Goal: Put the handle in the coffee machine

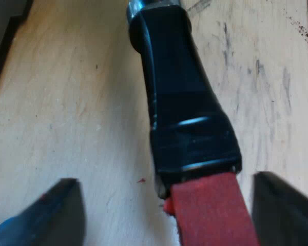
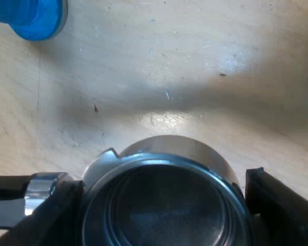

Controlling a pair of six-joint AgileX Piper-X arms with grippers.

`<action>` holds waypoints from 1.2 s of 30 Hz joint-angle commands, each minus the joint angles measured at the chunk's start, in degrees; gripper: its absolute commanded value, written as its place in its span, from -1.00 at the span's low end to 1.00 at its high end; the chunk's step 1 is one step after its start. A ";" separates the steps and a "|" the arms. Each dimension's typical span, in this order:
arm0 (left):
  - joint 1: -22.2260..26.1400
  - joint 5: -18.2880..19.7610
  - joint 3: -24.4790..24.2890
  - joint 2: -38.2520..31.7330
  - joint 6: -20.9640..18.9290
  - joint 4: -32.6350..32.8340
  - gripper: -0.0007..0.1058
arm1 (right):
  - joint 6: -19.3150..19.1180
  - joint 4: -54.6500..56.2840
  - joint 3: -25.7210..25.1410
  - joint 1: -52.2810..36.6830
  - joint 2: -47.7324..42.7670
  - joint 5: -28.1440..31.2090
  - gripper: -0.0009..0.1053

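Note:
The metal holder is held above the wooden table. Its dark handle point(image 1: 185, 102) runs between the fingers of my left gripper point(image 1: 169, 215), and the red end point(image 1: 210, 210) sits in the gap. That gripper is open, with clear room on one side of the red end and the other finger close beside it. My right gripper point(image 2: 164, 205) is closed around the holder's round metal basket point(image 2: 164, 200), one black finger against each side of the rim. The basket's open top faces the camera and looks empty. The chrome neck point(image 2: 41, 189) leads off toward the handle.
A blue tamper point(image 2: 33, 18) stands on the table some way beyond the basket. The wooden tabletop point(image 2: 195, 77) is scuffed and bare between them. A dark edge point(image 1: 5, 46) borders the table beside the handle.

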 commanded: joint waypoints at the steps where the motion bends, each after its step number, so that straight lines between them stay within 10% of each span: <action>1: 0.19 1.15 -0.10 -0.10 0.33 0.14 -0.23 | 0.01 0.10 -0.80 0.15 -0.90 -1.73 -0.98; 8: 0.19 1.15 -0.10 -0.10 0.33 0.14 -0.95 | 0.15 0.10 -0.80 0.15 -0.90 -1.73 -0.98; 20: 0.19 2.71 -0.10 -0.10 0.33 -0.11 -0.98 | 0.28 0.10 -0.80 0.15 -0.90 -3.04 -0.96; 28: 0.19 2.71 -0.10 -0.36 0.33 -0.11 -0.98 | 0.28 0.10 -0.80 0.15 -0.90 -2.40 0.21; 36: 0.19 2.71 -0.10 -0.57 0.33 -0.11 -0.98 | -0.06 0.10 -0.80 0.15 -0.90 2.10 0.49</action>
